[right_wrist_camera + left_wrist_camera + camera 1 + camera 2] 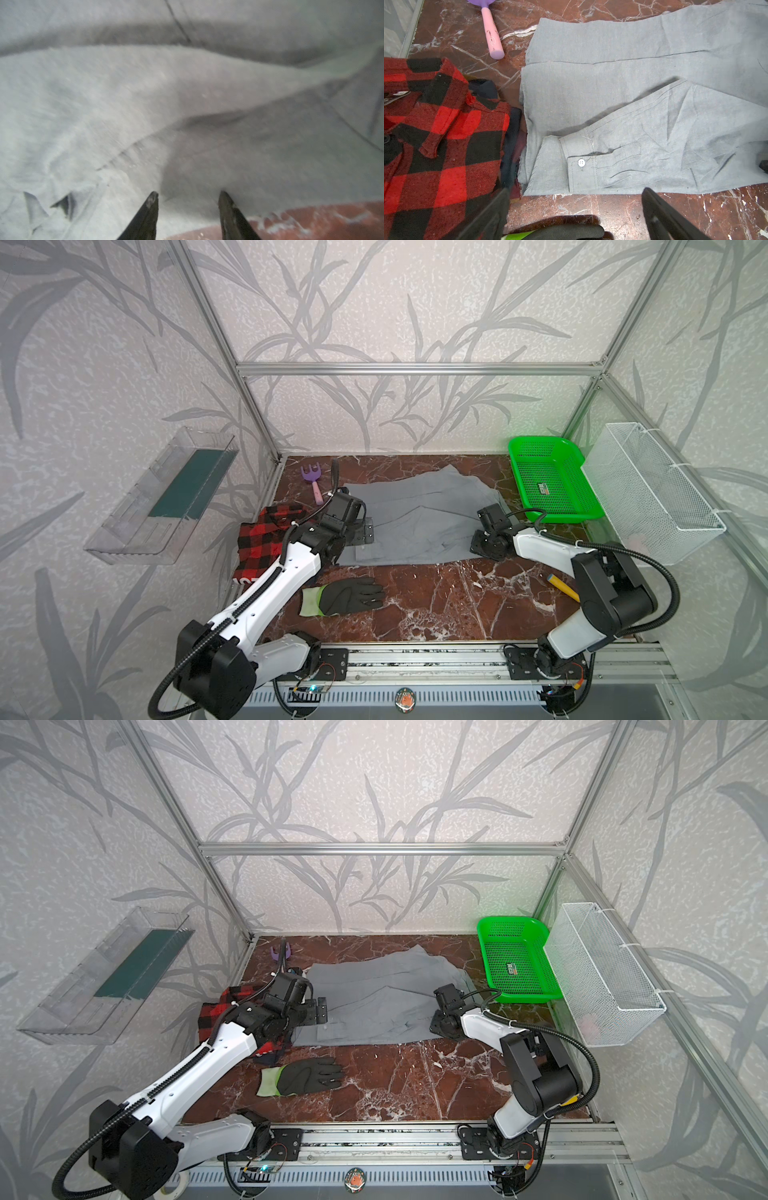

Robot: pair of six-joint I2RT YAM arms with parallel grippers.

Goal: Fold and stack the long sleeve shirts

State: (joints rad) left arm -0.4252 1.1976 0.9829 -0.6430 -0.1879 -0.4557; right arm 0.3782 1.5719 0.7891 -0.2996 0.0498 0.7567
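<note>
In both top views the grey long sleeve shirt (419,522) (374,1002) lies spread flat across the middle of the marble table, with a sleeve folded over its body. The sleeve's cuff has a white button (581,162). The red-and-black plaid shirt (262,539) (436,145) lies folded against the grey one's left edge, partly under my left arm. My left gripper (368,533) (576,192) hovers wide open above the grey shirt's left end, holding nothing. My right gripper (482,537) (188,194) sits low at the shirt's right edge, jaws apart over the grey cloth (145,93).
A black glove with a yellow-green cuff (345,595) lies in front of the shirts. A purple toy rake (311,481) is at the back left, a green basket (536,441) at the back right beside a white wire basket (652,493). A yellow-handled tool (561,585) lies under my right arm.
</note>
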